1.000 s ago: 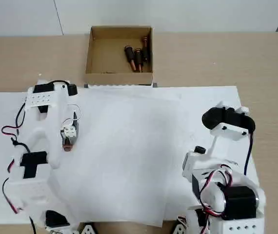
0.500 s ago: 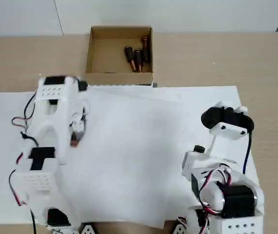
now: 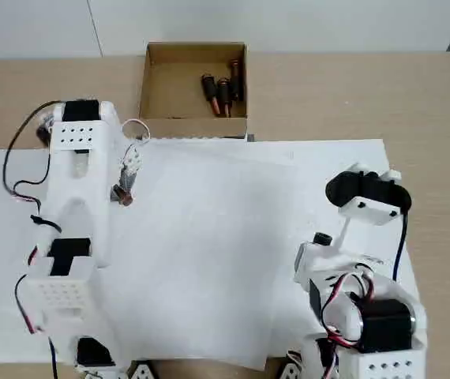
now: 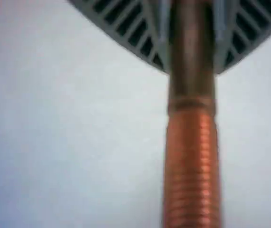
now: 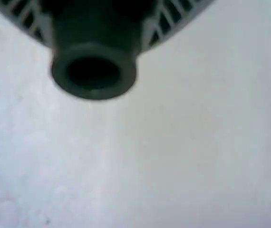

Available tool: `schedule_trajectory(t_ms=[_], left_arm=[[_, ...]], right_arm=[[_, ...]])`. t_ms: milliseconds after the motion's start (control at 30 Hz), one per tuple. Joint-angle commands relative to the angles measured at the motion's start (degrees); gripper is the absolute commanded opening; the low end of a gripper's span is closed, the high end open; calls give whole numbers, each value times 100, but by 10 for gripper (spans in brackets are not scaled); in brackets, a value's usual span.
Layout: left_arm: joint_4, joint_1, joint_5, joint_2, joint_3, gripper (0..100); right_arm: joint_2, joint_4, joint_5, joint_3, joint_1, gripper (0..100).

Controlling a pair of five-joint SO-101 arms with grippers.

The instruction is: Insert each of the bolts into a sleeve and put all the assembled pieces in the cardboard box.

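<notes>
- cardboard box (image 3: 170,87) sits at the far side, left of centre; assembled pieces (image 3: 221,91) lie by its right wall;
- left gripper (image 3: 125,188) grips a copper bolt (image 3: 123,198) above the white paper (image 3: 225,237), near the box's left corner;
- right arm (image 3: 359,276) sits folded at the near right

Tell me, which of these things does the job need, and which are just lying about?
Needed: bolt, sleeve, box, assembled pieces inside it.
Just there: white paper, table.
</notes>
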Motion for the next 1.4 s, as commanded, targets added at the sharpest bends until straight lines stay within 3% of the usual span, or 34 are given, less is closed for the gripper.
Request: schedule_trajectory(t_ms=[0, 200, 333, 733, 833, 933, 1167, 1267, 1367], left_arm=[[141, -18, 1916, -35, -268, 5], [18, -290, 3851, -18, -268, 5], [-35, -598, 4484, -18, -268, 5], [-26, -756, 4475, -18, -259, 5], [0, -765, 4088, -18, -259, 14], [0, -747, 3587, -18, -259, 82], [9, -756, 3666, -18, -259, 284], [9, -756, 3613, -26, -259, 299], [18, -756, 2980, -26, -259, 299]], right_arm=[[-40, -119, -18, -35, -4, 2], [-40, -119, -18, -35, -4, 2], [-40, -119, -18, -35, -4, 2], [-40, -119, -18, -35, -4, 2], [-40, -119, -18, -44, -4, 2], [-40, -119, -18, -44, -4, 2], [-40, -119, -18, -44, -4, 2], [-40, -119, -18, -44, -4, 2], [-40, -119, -18, -44, -4, 2]])
